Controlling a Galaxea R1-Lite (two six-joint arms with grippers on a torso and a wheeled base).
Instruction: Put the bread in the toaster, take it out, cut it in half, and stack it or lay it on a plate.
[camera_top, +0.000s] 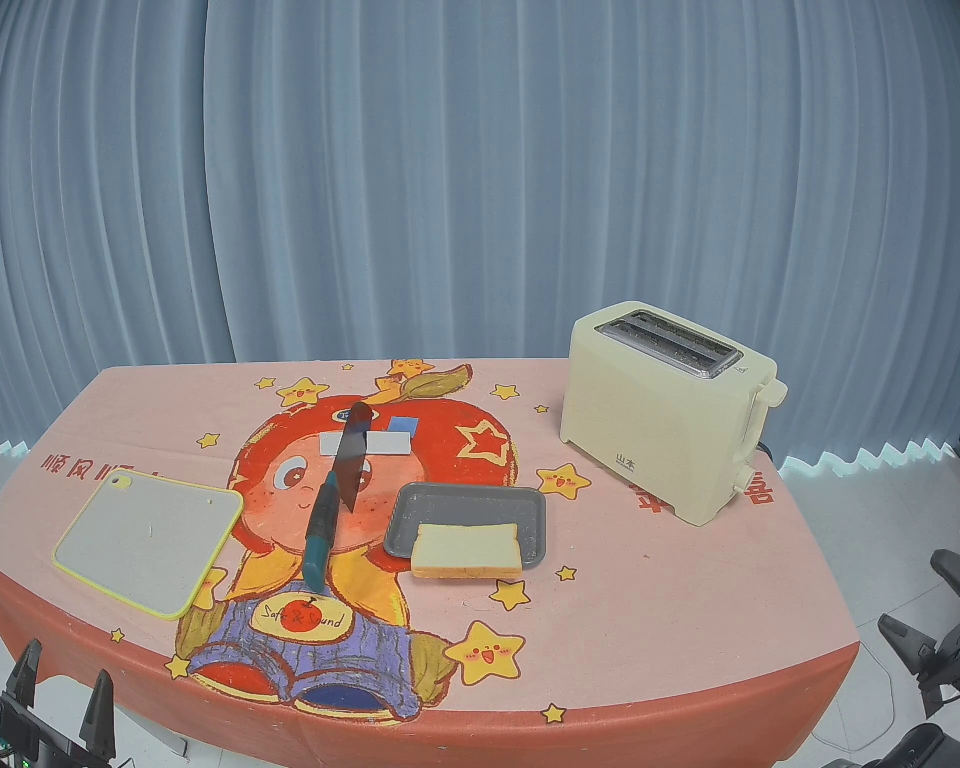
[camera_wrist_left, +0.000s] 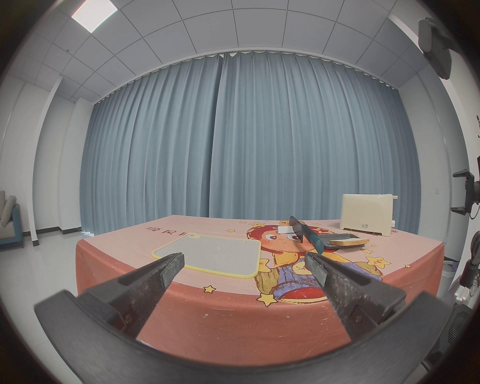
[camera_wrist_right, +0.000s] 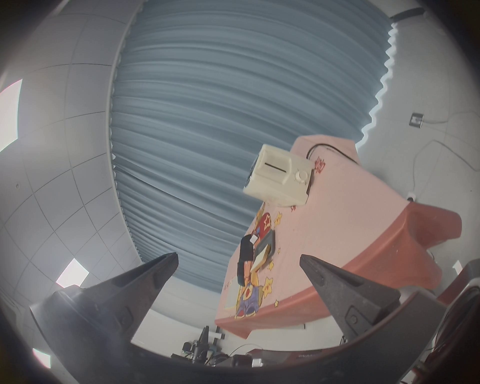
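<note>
The table (camera_top: 640, 620), draped in a pink cartoon cloth, is seen bowing toward the robot, and both arms are held low, off its near edge. The left gripper (camera_wrist_left: 244, 260) is parked off the near left corner, aimed across the tabletop, its fingers (camera_wrist_left: 150, 282) spread wide with nothing between them. The right gripper (camera_wrist_right: 237, 259) is hung off the near right corner, rolled onto its side, likewise gaping and bare.

Next in size, the toaster (camera_top: 665, 410) is stood at the far right, close to the back edge, slots up. The cutting board (camera_top: 150, 540) is laid at the left, its near corner just inside the table's rim. The tray (camera_top: 465, 503) is set mid-table, close to the toaster, with a narrow band of cloth left between them and a broad one out to the near right edge. The knife (camera_top: 335, 490) is placed between board and tray, handle toward the robot. Its blade appears raised off the cloth, though the prop cannot be made out. The bread (camera_top: 467, 550) is rested on the tray's near side.
</note>
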